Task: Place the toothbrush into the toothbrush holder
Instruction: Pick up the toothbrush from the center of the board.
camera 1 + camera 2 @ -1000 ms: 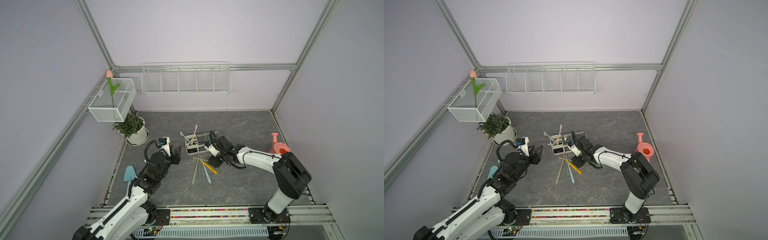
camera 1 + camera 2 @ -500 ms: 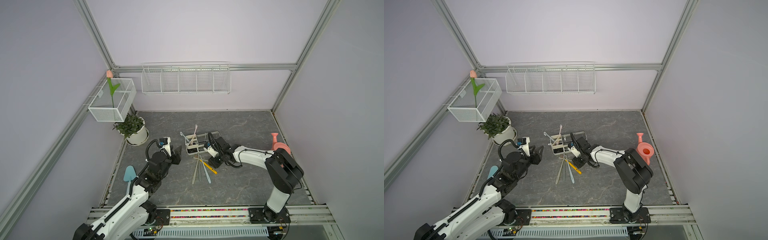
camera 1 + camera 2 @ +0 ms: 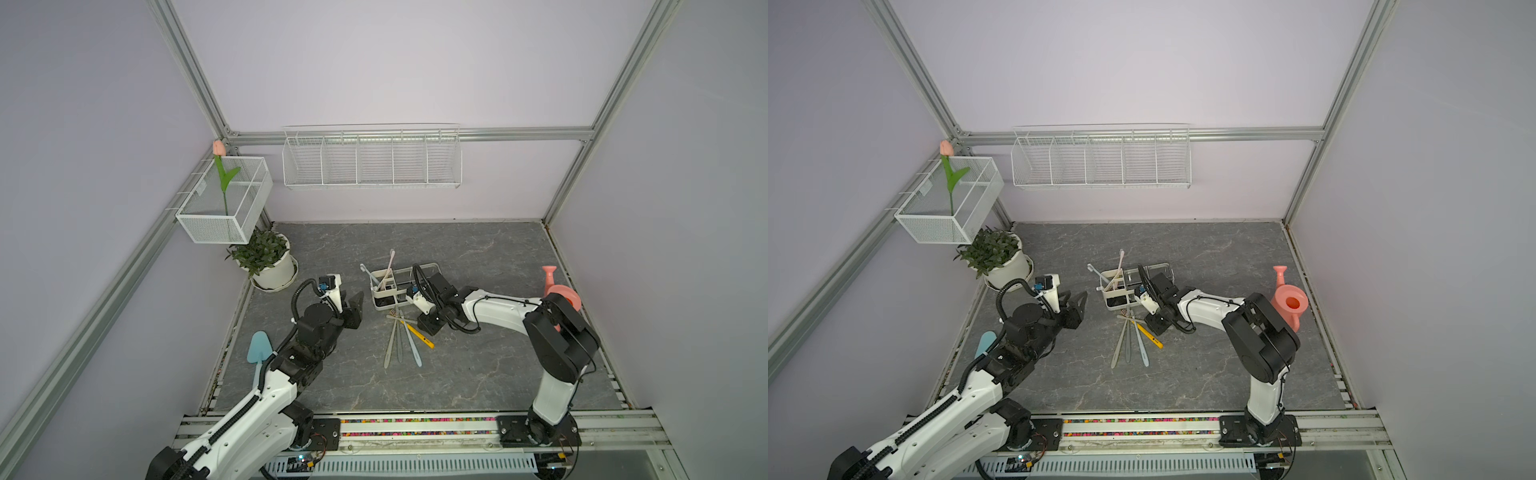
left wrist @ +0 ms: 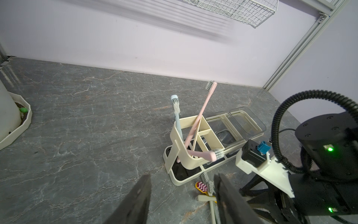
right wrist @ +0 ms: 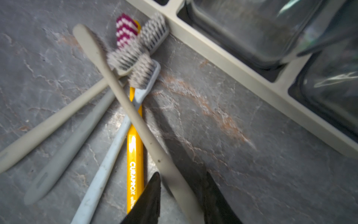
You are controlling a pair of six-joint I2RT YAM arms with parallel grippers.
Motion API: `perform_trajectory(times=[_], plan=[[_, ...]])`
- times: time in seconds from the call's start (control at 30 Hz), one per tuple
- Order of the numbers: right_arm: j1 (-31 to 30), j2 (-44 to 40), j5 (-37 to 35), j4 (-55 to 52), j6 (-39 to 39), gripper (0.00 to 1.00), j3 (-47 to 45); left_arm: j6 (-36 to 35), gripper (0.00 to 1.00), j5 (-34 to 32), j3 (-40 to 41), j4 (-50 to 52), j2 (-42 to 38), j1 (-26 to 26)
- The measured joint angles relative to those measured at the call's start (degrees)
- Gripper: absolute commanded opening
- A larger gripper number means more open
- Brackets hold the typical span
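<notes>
Grey marbled tabletop (image 3: 478,257) as I view it remotely. Lying on it: cream toothbrush holder (image 3: 381,306), loose toothbrushes (image 3: 400,343) fanned just beside it, potted plant (image 3: 276,274), pink watering can (image 3: 562,290).

The yellow toothbrush (image 5: 135,155) lying on the worktop (image 5: 261,174) carries the one readable word, seen in the right wrist view: "CURAPROX", in white capitals running along its handle. Smaller white letters follow it, partly hidden and too blurred to read.

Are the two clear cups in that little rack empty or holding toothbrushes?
Empty: the left wrist view shows nothing in the clear cups; toothbrushes in the rack all sit in its cream bin.
</notes>
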State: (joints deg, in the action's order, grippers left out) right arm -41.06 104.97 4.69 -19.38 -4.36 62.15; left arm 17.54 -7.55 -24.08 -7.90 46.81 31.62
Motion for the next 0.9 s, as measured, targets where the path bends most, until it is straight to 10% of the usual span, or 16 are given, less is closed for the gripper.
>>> perform_trajectory(times=[0.9], plan=[[0.00,-3.50,3.13,2.56,-1.64,0.23,-5.18,0.48,0.56,-0.04,0.00,-0.44,-0.20,0.00]])
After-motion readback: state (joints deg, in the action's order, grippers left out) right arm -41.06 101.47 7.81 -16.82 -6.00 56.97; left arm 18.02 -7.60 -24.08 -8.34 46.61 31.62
